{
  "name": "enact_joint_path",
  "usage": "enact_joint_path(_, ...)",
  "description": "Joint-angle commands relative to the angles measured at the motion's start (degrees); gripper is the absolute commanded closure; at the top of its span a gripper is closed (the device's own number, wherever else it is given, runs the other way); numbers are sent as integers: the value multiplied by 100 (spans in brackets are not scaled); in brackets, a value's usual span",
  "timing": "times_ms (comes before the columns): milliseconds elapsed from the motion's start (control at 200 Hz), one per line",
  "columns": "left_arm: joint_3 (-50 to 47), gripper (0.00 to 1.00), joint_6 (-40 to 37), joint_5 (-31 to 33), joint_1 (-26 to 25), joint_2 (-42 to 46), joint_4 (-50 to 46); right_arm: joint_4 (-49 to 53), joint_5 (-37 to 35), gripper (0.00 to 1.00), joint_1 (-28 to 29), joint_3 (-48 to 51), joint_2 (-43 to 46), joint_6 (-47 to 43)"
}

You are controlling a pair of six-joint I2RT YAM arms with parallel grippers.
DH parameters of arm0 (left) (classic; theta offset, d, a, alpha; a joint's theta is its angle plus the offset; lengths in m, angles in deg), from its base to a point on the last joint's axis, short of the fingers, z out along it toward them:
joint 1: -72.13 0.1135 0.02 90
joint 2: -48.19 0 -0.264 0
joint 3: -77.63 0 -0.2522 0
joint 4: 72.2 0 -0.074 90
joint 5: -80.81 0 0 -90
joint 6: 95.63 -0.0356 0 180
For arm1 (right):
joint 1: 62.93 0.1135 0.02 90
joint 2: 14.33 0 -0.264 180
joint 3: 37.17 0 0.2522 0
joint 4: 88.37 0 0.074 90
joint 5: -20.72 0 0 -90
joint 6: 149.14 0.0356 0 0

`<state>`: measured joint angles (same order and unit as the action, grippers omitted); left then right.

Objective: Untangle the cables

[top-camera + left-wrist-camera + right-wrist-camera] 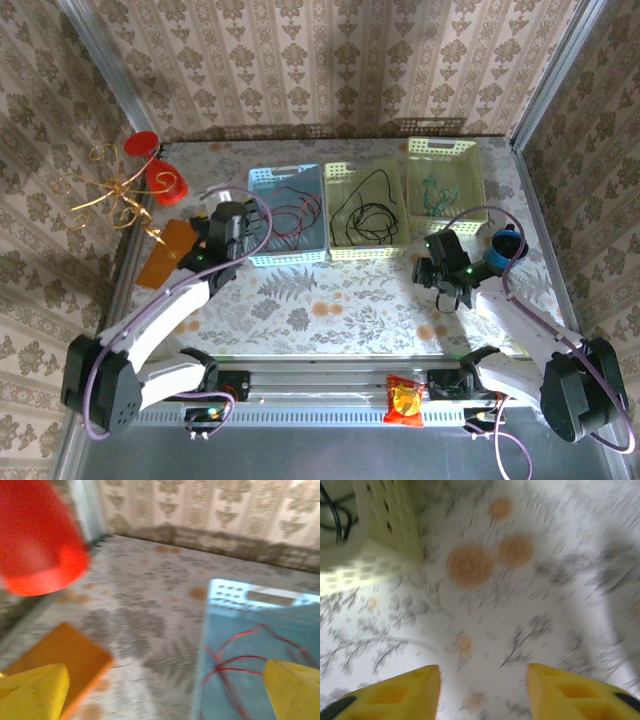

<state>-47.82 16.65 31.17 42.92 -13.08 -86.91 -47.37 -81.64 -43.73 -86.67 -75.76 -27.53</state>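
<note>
The left arm is stretching forward from its base, forearm slanting toward the blue basket [287, 215]. The left gripper [222, 238] is hovering at that basket's left rim with its jaws spread wide and holding nothing. In the left wrist view one yellow finger is hanging over the orange block [70, 655] just left of the blue basket, and the other is hanging over the basket's inside. The red cables [295, 212] are lying loose in the blue basket. The black cables [365, 215] are lying coiled in the pale basket [340, 172] touching its right side. The green cables [437, 192] are lying in the yellow-green basket [445, 148] farther right again. The right arm is bending at the elbow and angling forward and to the left. The right gripper [485, 690] is pointing down at the flowered table [330, 300], well to the blue basket's right, jaws partly apart over bare cloth and gripping nothing. A red cup [166, 183] is standing left of the blue basket. A snack packet [404, 400] is lying well nearer than the basket, its print too small to read.
</note>
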Motion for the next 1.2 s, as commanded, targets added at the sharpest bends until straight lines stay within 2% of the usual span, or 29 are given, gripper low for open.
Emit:
enact_joint_path(0, -648, 0, -894, 1406, 49, 702, -282, -450, -1677, 34, -24, -126, 503, -295)
enact_joint_path(25, -819, 0, -1022, 1510, 68, 901, -244, -726, -1920, 30, -30, -63, 620, -403)
enact_joint_path(55, -1017, 0, -1115, 1607, 108, 1125, -236, -1207, -2164, 18, -18, 83, 752, -646)
enact_joint_path(70, -1126, 0, -1132, 1655, 133, 1229, -236, -1499, -2259, 3, -19, 195, 808, -772)
enact_joint_path(85, -1218, 0, -1145, 1686, 163, 1344, -236, -1815, -2355, 0, -16, 316, 861, -893)
enact_joint_path(140, -1513, 0, -1004, 1739, 268, 1682, -372, -3139, -2622, 0, -21, 835, 964, -1356)
enact_joint_path(190, -1758, 0, -813, 1741, 566, 1957, -481, -4353, -2739, 0, -13, 1287, 879, -1732)
enact_joint_path(250, -2080, 0, -677, 1829, 740, 2143, -303, -5310, -2768, 0, -19, 1545, 533, -2031)
enact_joint_path(350, -2666, 0, -1307, 1561, 930, 2027, 948, -4553, -2984, 0, -51, 836, -125, -2046)
enact_joint_path(390, -2725, 0, -1323, 1535, 996, 1810, 1209, -4462, -3087, 0, -52, 611, -439, -2232)
enact_joint_path(535, -2303, 0, -985, 1219, 1286, 634, 982, -5231, -3313, 0, -90, 613, -1346, -3051)
enact_joint_path(645, -1944, 0, -1209, 1129, 1291, -211, 1311, -6343, -3281, 0, -116, 1021, -1776, -3370)
enact_joint_path(765, -1882, 0, -1854, 803, 1383, -894, 2569, -7862, -2439, 0, -326, 1526, -1966, -3608)
enact_joint_path(860, -1750, 0, -2102, 421, 1579, -1356, 3192, -8809, -1528, 0, -874, 1700, -2514, -3433)
enact_joint_path(930, -1689, 0, -2245, 99, 1734, -1624, 3626, -7670, -883, 0, -1209, 1477, -2147, -3006)
enact_joint_path(1000, -1614, 0, -2335, -280, 1907, -1852, 3953, -8226, -6, 0, -1621, 1544, -2658, -2909)
enact_joint_path(1030, -1557, 0, -2351, -450, 1972, -1944, 4003, -8522, 26, 0, -1664, 1515, -2806, -2915)
enact_joint_path(1085, -1429, 0, -2351, -707, 2069, -2110, 4006, -7437, 277, 0, -1746, 1235, -2534, -2824)
enact_joint_path(1130, -1348, 0, -2333, -910, 2119, -2214, 4019, -7919, 348, 0, -1763, 1334, -2688, -2887)
enact_joint_path(1195, -1578, 0, -2620, -1372, 2221, -2629, 5065, -7666, 302, 0, -1764, 1297, -2599, -2841)
